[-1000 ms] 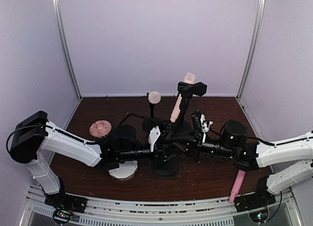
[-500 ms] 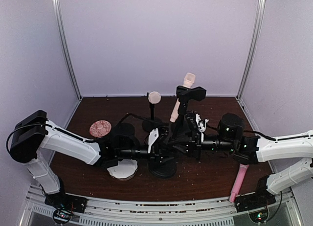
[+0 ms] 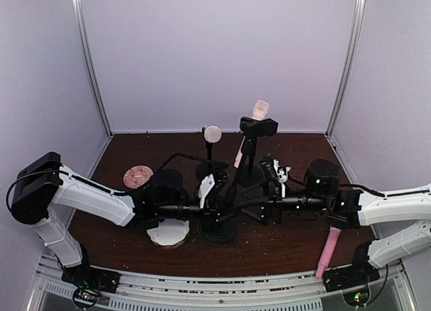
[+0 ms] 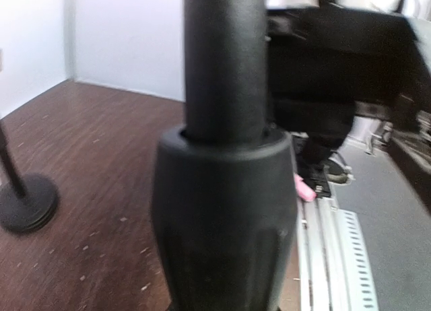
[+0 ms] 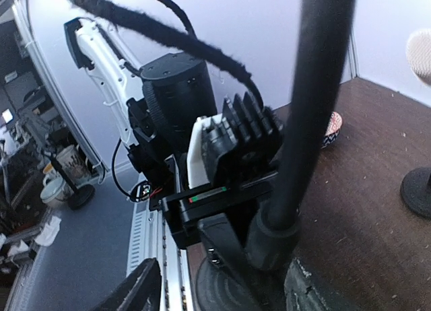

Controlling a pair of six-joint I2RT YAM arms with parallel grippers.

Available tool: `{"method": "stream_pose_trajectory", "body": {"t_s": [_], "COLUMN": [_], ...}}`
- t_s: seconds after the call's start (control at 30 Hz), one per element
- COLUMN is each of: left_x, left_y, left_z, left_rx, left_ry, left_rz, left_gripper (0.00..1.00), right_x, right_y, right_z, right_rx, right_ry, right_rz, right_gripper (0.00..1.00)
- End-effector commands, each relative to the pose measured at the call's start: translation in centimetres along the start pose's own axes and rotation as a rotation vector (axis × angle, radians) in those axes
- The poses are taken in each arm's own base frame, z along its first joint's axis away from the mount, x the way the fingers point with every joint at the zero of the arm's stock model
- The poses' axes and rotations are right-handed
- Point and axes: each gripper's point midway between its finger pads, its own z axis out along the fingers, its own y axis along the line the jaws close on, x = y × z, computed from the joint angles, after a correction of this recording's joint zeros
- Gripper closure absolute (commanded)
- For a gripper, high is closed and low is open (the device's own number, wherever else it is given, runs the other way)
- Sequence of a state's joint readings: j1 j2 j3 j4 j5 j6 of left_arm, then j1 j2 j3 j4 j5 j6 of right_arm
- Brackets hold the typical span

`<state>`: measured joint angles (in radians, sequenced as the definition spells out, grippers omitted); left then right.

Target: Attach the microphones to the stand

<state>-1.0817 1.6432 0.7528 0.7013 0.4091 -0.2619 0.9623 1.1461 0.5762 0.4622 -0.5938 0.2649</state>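
Dark brown worktop (image 3: 303, 149) inside a pale lilac booth, seen from above. At its near right edge lies the pink microphone (image 3: 328, 249), untouched. Toward the middle, the left gripper (image 3: 217, 195) is clamped on the pole of the black stand (image 3: 219, 231). The right gripper (image 5: 222, 287) faces it with fingers spread, holding nothing.

Compared with a second ago, the left has tightened, the right has let go, and the stand has shifted slightly left. Farther back, a cream microphone (image 3: 260, 110) sits on another stand. That one looks attached, and the right arm seems free for the pink one. Near the far edge, another cream microphone (image 3: 212, 133) tops a short stand (image 3: 209, 148).

Only the right wrist view shows its fingertips clear of the pole. The left wrist view shows just the stand's collar (image 4: 222, 210), its own fingers hidden.
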Motion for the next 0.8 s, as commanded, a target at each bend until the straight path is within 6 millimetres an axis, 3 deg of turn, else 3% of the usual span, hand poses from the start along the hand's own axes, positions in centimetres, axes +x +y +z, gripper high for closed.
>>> {"method": "stream_pose_trajectory", "body": {"t_s": [0.0, 0.1, 0.33, 0.77], "left_x": [-4.3, -4.2, -3.9, -4.3], "left_y": [3.0, 3.7, 3.3, 2.3], "left_z": [-1.5, -1.7, -1.6, -1.9], "left_rx": [-0.223, -0.295, -0.345, -0.341], "left_ry": [-0.157, -0.162, -0.142, -0.161], "left_rz": [0.005, 0.01, 0.04, 0.062], "left_gripper": [1.0, 1.0, 1.0, 1.0], "right_x": [-1.4, -1.8, -2.2, -1.2], "right_y": [-1.2, -2.4, -4.2, -5.1], "right_z": [1.1, 1.0, 1.6, 2.3], "right_rx": [0.249, 0.4, 0.526, 0.575], "right_ry": [-0.098, -0.113, -0.064, -0.003], "right_rz": [0.149, 0.158, 0.135, 0.175], "right_gripper": [0.36, 0.36, 0.37, 0.43]}}
